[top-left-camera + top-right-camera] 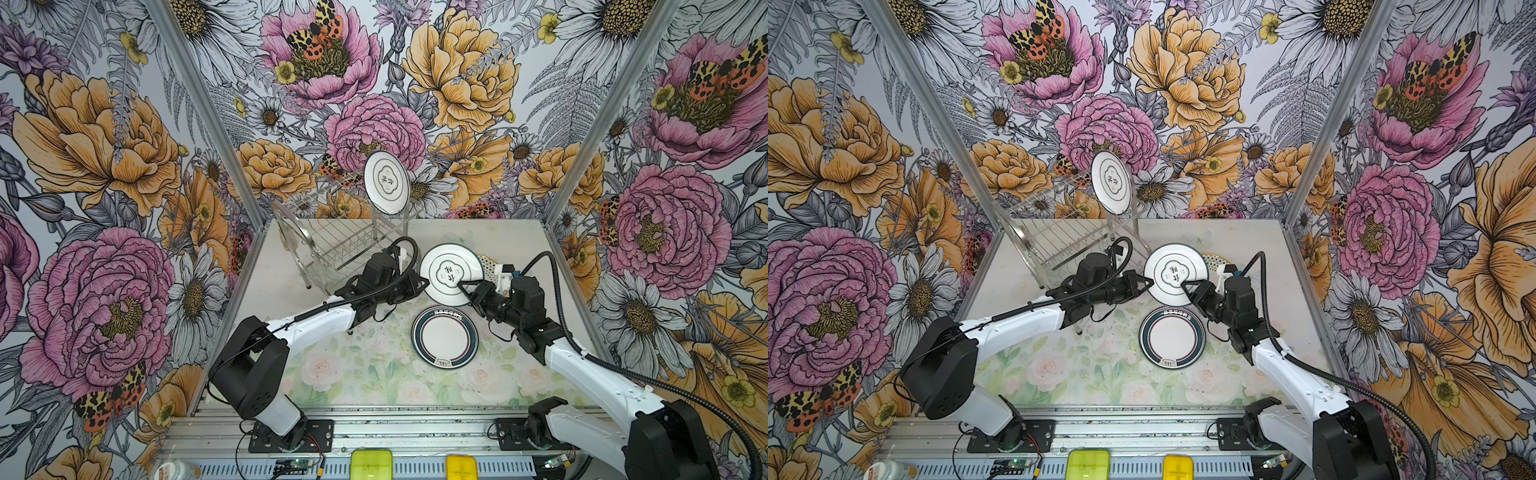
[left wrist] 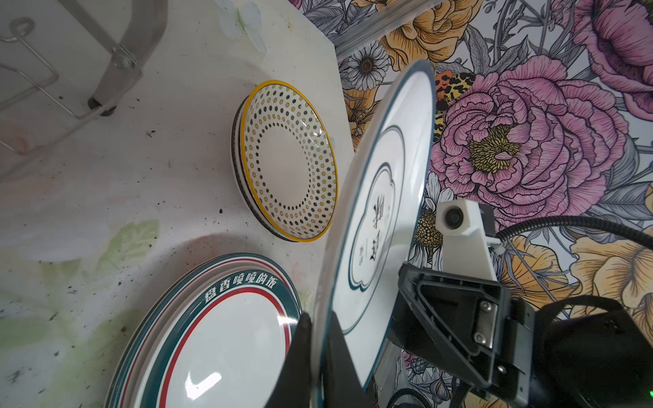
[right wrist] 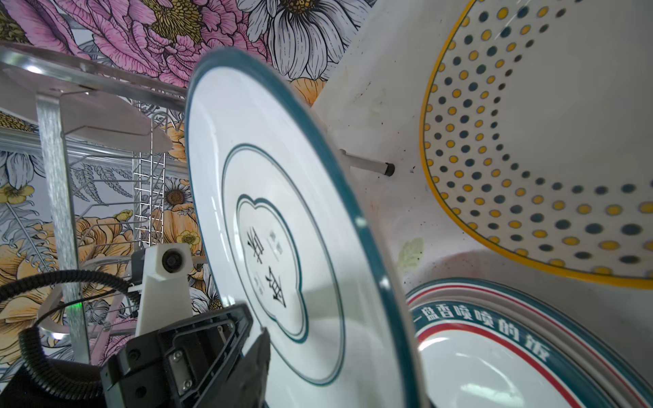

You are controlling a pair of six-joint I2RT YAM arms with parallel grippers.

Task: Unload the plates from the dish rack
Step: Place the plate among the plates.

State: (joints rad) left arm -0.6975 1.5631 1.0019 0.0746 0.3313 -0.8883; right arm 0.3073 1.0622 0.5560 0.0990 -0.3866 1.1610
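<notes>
over the table (image 1: 282, 270), one lifted plate (image 1: 446, 266)

at the back left we see the rack (image 1: 332, 245) with one upright plate (image 1: 386, 183) on its top tier. to its right the left gripper (image 1: 424, 282) is clenched on the lifted plate's rim; the right gripper (image 1: 464, 287) straddles the opposite rim, jaws parted. a banded plate (image 1: 444, 343) lies in front, a dotted plate (image 2: 289, 169) farther right.

Three walls papered with big pink, orange and white flowers (image 1: 374, 124) meet at silver aluminium corner posts (image 1: 208, 112). The white surface (image 1: 519, 237) carries a pale rose-print mat (image 1: 353, 374). A ribbed aluminium rail (image 1: 415, 428) lines its front edge. The light is even.
</notes>
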